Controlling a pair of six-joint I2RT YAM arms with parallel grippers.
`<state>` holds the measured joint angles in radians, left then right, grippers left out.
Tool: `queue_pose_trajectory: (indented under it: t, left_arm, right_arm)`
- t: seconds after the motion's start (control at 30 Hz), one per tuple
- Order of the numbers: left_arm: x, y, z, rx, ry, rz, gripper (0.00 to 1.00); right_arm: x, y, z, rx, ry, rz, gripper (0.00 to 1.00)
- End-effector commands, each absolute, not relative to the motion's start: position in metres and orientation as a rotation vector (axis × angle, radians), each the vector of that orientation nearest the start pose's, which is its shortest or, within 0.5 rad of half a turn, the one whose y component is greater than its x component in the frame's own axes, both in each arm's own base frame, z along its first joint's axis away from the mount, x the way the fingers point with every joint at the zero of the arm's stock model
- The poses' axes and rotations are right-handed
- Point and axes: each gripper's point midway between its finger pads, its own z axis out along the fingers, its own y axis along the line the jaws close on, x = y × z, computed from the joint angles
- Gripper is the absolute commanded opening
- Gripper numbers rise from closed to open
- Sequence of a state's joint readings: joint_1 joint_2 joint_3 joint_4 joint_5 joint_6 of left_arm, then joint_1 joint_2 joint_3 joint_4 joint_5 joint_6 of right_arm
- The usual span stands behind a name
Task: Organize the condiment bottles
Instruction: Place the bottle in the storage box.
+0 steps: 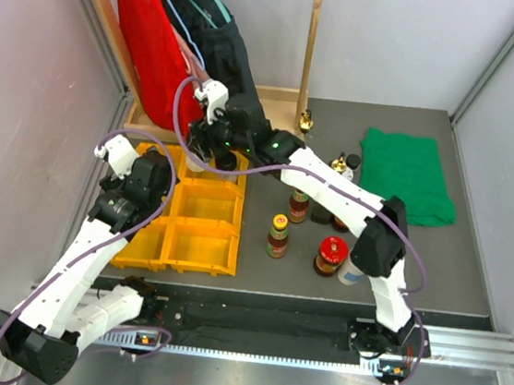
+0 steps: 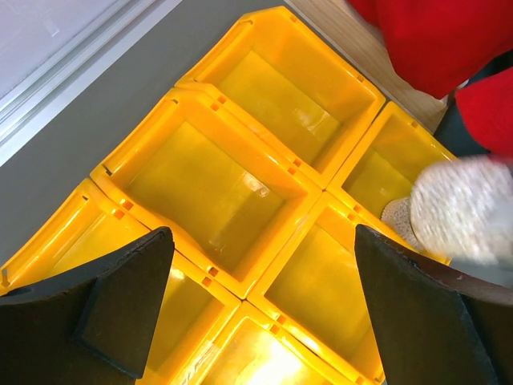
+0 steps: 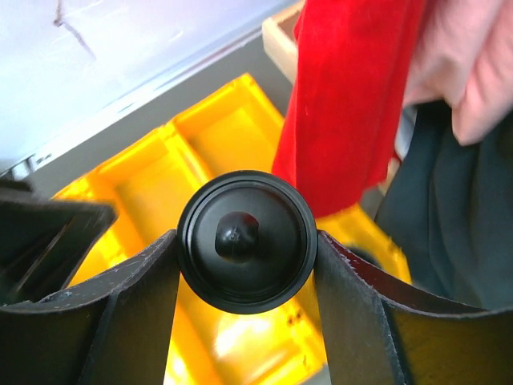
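Over the yellow tray: right arm grips a black-capped jar, left arm idle

At far left, left gripper (image 2: 263,233) hangs above the yellow tray (image 1: 207,207). Its fingers are spread wide and hold nothing; the left wrist view shows only bare yellow compartments under them.

Right of it, at the tray's far right corner, right gripper (image 3: 247,241) is clenched on a black-capped jar (image 3: 240,273). Both fingers press the sides of the round black cap. The jar is tilted over the tray's back compartment; whether it touches the floor of it cannot be told.

Behind the tray red and black clothes hang from a wooden frame.

Right of the tray, the other bottles stand on the grey table:
- Yellow-capped sauce bottle (image 1: 277,235), nearest the tray.
- Second yellow-capped bottle (image 1: 299,205), behind it and partly under the right arm.
- Red-lidded jar (image 1: 331,255), further right.
- Gold-topped bottle (image 1: 339,165), behind the arm.

Far right lies a crumpled green cloth (image 1: 408,173).
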<state>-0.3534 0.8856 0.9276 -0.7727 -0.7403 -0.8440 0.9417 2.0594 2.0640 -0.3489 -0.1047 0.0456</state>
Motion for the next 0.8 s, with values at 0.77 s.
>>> queue_pose_trajectory:
  t: [0.77]
  left_arm:
    - [0.263,0.002,0.212,-0.809,1.925,0.114,0.99]
  right_arm:
    - [0.395,0.551,0.231,-0.996,1.663,0.566,0.0]
